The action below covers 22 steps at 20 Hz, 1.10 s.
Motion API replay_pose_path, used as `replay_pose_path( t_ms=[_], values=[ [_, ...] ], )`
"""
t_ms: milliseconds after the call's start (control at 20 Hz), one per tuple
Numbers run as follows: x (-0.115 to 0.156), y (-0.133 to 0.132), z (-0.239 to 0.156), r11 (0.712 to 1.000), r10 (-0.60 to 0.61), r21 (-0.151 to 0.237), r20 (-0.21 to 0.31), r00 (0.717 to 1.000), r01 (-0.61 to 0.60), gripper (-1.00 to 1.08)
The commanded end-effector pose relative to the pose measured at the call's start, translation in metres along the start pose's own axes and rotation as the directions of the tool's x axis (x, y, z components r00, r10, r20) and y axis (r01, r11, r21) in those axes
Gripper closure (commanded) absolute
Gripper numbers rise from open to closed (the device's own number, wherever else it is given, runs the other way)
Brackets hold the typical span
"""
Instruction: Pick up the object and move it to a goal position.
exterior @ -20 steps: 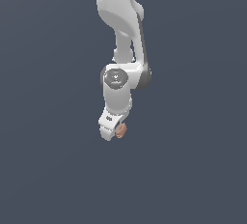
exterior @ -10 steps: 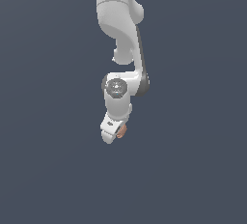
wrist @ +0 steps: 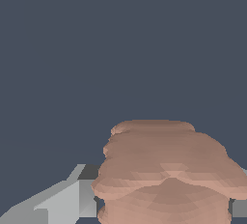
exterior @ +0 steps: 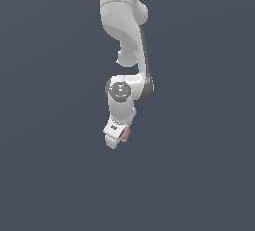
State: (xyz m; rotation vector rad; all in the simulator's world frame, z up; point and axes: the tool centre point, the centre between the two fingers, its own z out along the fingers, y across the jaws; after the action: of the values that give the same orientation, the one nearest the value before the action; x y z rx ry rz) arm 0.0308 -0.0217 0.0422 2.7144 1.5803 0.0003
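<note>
Object: the brownish-orange lump (wrist: 166, 175) fills the near part of the wrist view, lumpy and layered, sitting right between the grey finger parts. In the exterior view it shows only as a small orange patch (exterior: 126, 135) at the tip of the white gripper head, on the exterior view's right side of it.

Fingers: one grey finger (wrist: 62, 201) presses against one flank of the lump, and a sliver of the other shows at the opposite flank. They look clamped on the lump, with no gap visible on either side.

Gripper: the gripper (exterior: 118, 136) hangs at the end of the arm, tilted, tip pointing down and toward the exterior view's left.

Arm: the white arm (exterior: 122, 31) drops from the top of the exterior view, bends at a joint with a dark round cap (exterior: 119, 90), then runs down to the head.

Surroundings: plain dark blue-grey all around; no table edge or goal marker can be made out in either view.

Step in hand: by my reading, the grasp, with the fingers closing on the lump where it lies, before the carry.

Doing it well: keep the squeeze steady. The uneven surface gives small contact patches, so a jerk or quick wrist turn could let it slip or roll out. In the carry that follows, move smoothly and release only once at rest.
</note>
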Motion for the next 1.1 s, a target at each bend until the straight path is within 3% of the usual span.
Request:
replay_pose_path(
  t_ms=[0,450,1050],
  values=[
    [0.000,0.000,0.001,1.000,-0.001,0.001,0.000,1.000,0.001,1.08],
    [-0.022,0.010,-0.018,1.000,0.000,0.000,0.000,1.000,0.000,1.08],
    [-0.118,0.057,-0.094,1.000,-0.001,0.001,-0.001,1.000,0.001,1.08]
  ],
)
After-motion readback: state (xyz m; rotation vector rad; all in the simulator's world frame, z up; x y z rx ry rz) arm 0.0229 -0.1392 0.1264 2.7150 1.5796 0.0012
